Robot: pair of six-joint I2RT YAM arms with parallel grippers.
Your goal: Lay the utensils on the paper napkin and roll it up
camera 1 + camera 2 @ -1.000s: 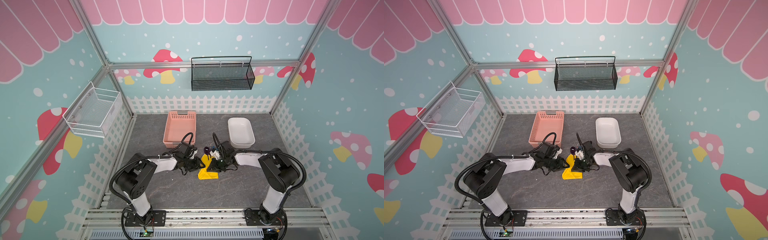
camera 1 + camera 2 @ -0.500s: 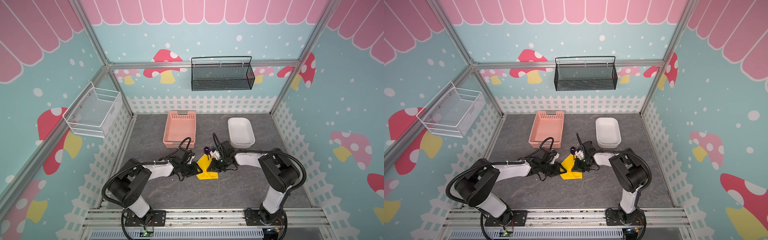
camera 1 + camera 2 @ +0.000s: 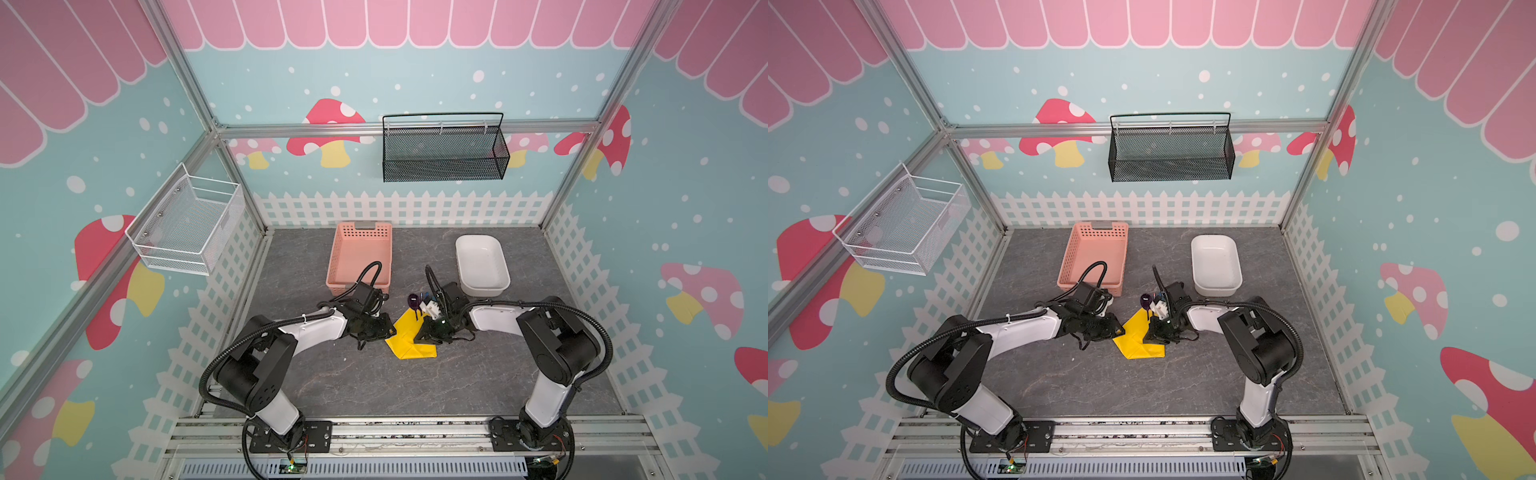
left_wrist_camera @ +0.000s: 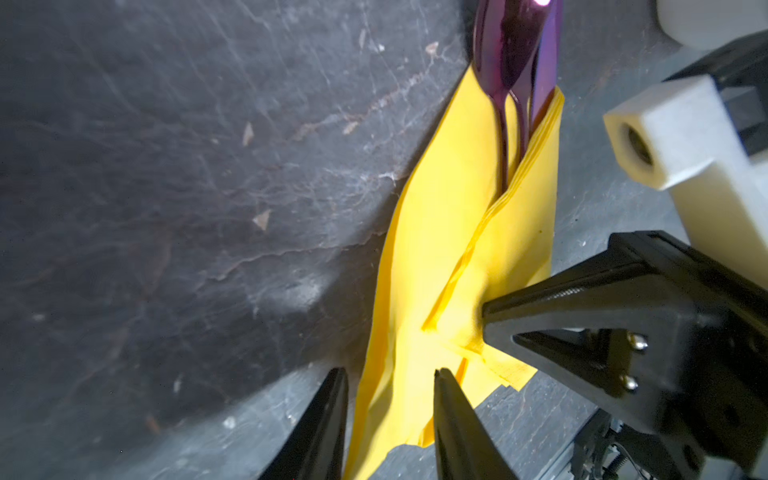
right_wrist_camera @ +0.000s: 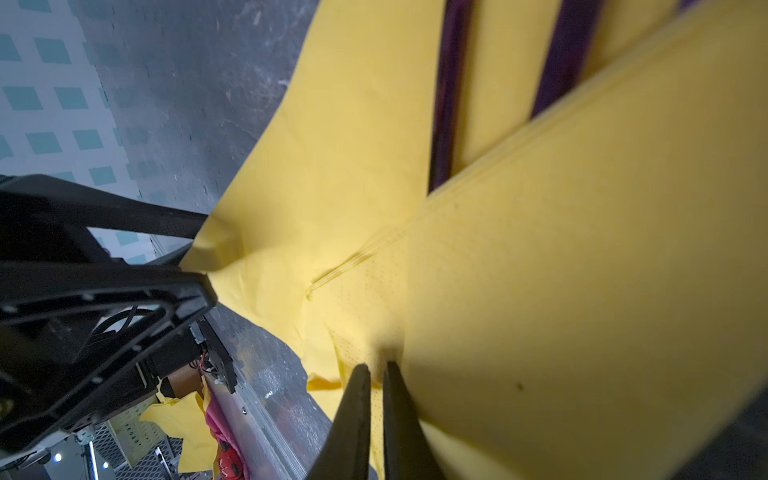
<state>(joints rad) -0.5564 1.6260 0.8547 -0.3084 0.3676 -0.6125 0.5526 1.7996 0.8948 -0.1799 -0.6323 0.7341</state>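
A salmon-pink perforated plastic basket [image 3: 360,257] and a white rectangular plastic tub [image 3: 481,266] sit apart on a grey marbled tabletop [image 3: 415,386]. A black mesh basket [image 3: 444,162] and a white wire basket [image 3: 187,232] hang on the walls.

- Near half of the table [image 3: 415,386] is bare, wide room in front of the paper napkin [image 3: 405,345].
- Far left pink basket [image 3: 337,257], far right white tub [image 3: 484,290]; open lane between.
- Left gripper [image 3: 387,331] and right gripper [image 3: 420,338] block the napkin's sides, tight gap between them.
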